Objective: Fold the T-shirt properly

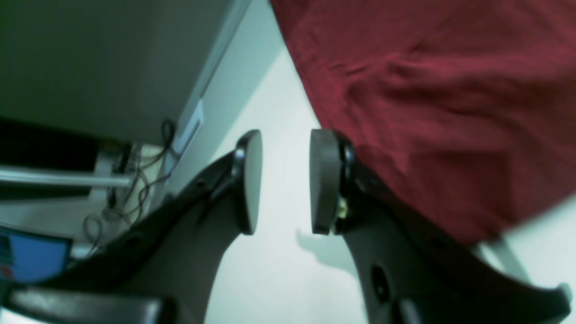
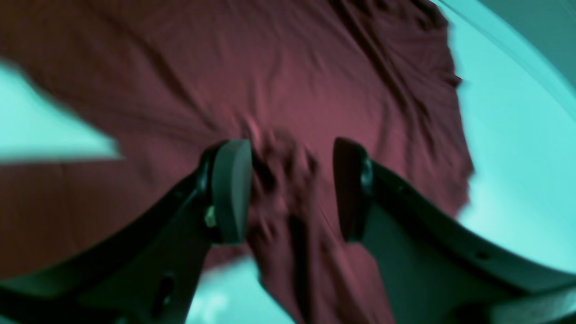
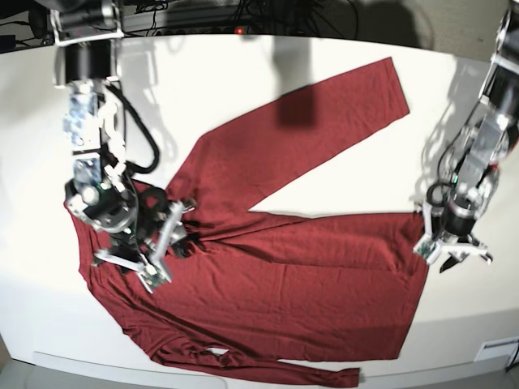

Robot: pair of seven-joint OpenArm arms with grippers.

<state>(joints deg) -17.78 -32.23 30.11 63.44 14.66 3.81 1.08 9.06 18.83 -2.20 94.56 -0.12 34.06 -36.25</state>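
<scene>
The maroon long-sleeved T-shirt (image 3: 300, 267) lies spread on the white table (image 3: 243, 73). One sleeve stretches to the upper right and the other runs along the front edge. My right gripper (image 3: 166, 243) is open over the shoulder area at the shirt's left end. In the right wrist view, the right gripper (image 2: 290, 180) is empty above a bunched fold of the shirt (image 2: 288, 81). My left gripper (image 3: 452, 255) is open at the shirt's hem on the right. In the left wrist view, the left gripper (image 1: 286, 171) is over bare table, just beside the shirt's edge (image 1: 427, 90).
Cables and equipment (image 3: 203, 12) line the back edge of the table. In the left wrist view, a grey surface (image 1: 90, 58) and loose cables (image 1: 135, 180) show beyond the table's edge. A white block (image 3: 496, 350) sits at the front right.
</scene>
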